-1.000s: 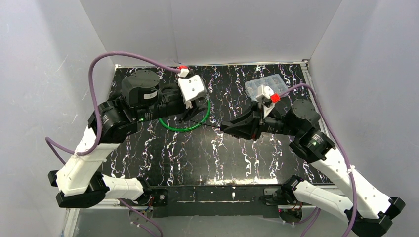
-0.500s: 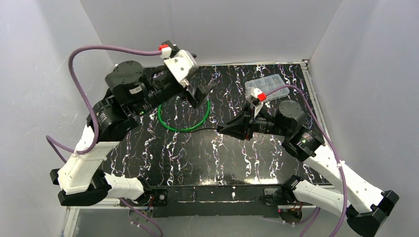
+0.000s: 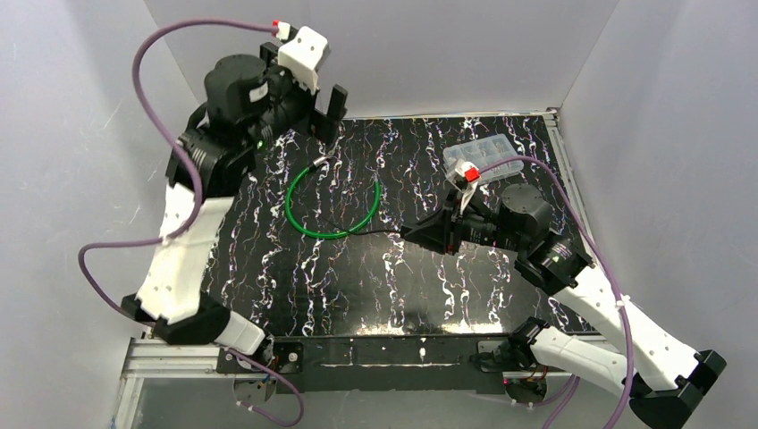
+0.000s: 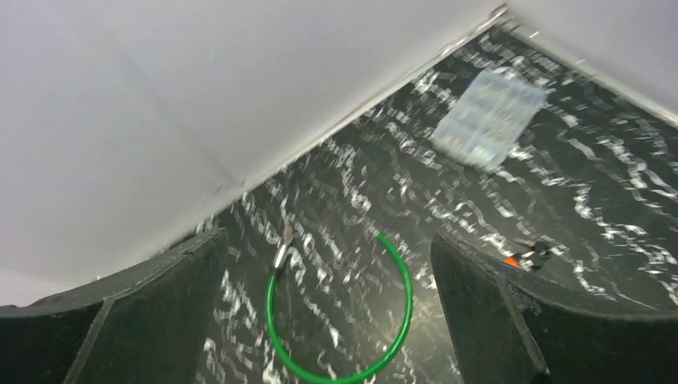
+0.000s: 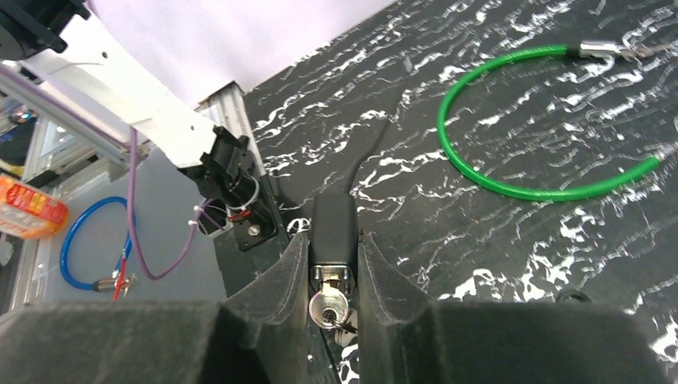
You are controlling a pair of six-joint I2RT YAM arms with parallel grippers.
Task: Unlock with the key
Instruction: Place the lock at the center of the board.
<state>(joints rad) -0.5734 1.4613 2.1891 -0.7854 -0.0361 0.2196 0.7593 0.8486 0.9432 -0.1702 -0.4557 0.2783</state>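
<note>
The lock (image 5: 333, 220), key (image 5: 325, 307) seated in its cylinder, sits pinched in the right hand (image 3: 413, 234), long axis pointing across the bench (image 3: 402, 286) toward the green cable (image 3: 289, 204), beyond which the spread left hand (image 4: 329, 272) hangs, farther off.

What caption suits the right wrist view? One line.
Right end effector clamps the black lock; green cable loop lies beyond.

glossy green plastic-coated cable (image 3: 332, 235); matt black lock (image 5: 333, 224), shiny metal at its end; clear plastic box (image 3: 483, 154); smooth black marbled tabletop (image 3: 357, 277).
</note>
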